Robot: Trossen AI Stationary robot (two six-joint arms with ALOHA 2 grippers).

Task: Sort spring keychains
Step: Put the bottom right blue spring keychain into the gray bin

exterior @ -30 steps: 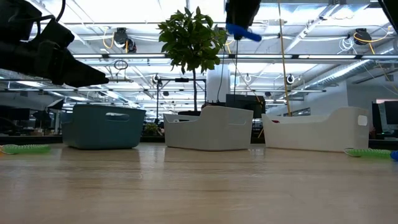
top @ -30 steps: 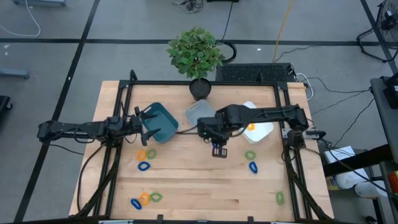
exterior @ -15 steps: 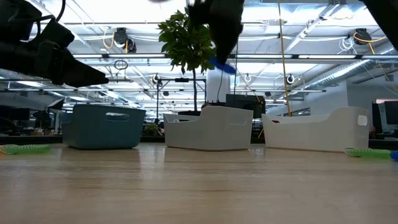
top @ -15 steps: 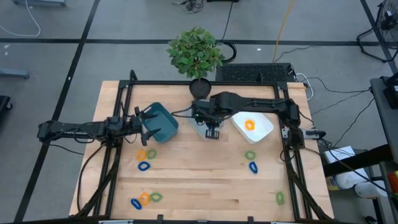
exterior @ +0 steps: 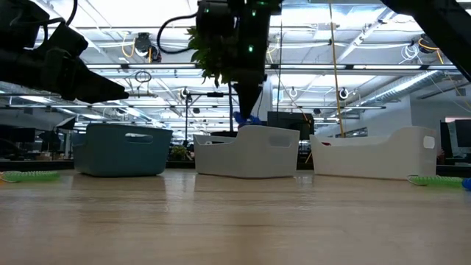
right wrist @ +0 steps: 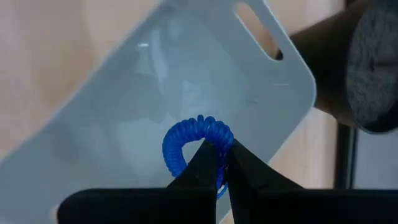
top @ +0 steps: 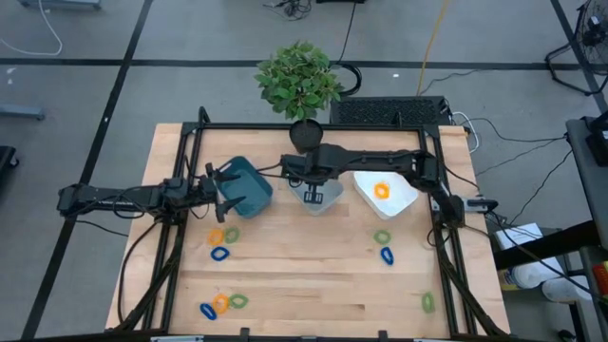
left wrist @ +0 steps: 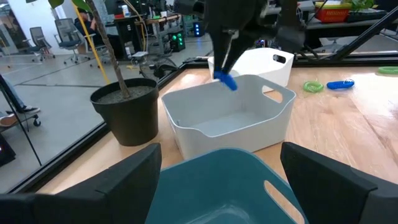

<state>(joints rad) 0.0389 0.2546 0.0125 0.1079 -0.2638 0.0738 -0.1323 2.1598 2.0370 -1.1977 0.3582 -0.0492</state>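
Swinging back from the middle of the table toward twelve o'clock, the right gripper (top: pixel 313 195) has carried a blue spring keychain (right wrist: pixel 198 148) from open wood to a spot directly over the grey-blue bin (top: pixel 328 193). Its fingers are pinched tight on the coil, which the low view shows dangling just above the bin's rim (exterior: pixel 248 118) and the left wrist view shows hanging over the bin's bare floor (left wrist: pixel 226 81). Nothing has been let go yet — the next step, as I judge it, is simply to part the fingers so the loop drops in.

The left gripper (top: pixel 226 192) has not shifted; it waits at about nine o'clock with its fingers spread wide and holding nothing, right by the teal bin (top: pixel 249 180).

One orange keychain (top: pixel 381 191) already lies in the white bin (top: pixel 404 199) at about two o'clock. Most of the sorting is still ahead: a mixed cluster (top: pixel 221 238) sits at about eight o'clock, another group (top: pixel 222 304) near the seven o'clock edge, a green and blue pair (top: pixel 383 244) at four o'clock, and a lone green loop (top: pixel 427 302) toward five o'clock.

A potted plant (top: pixel 300 81) stands at twelve o'clock. No brand, label or writing can be read on the bins, the arms or the table.
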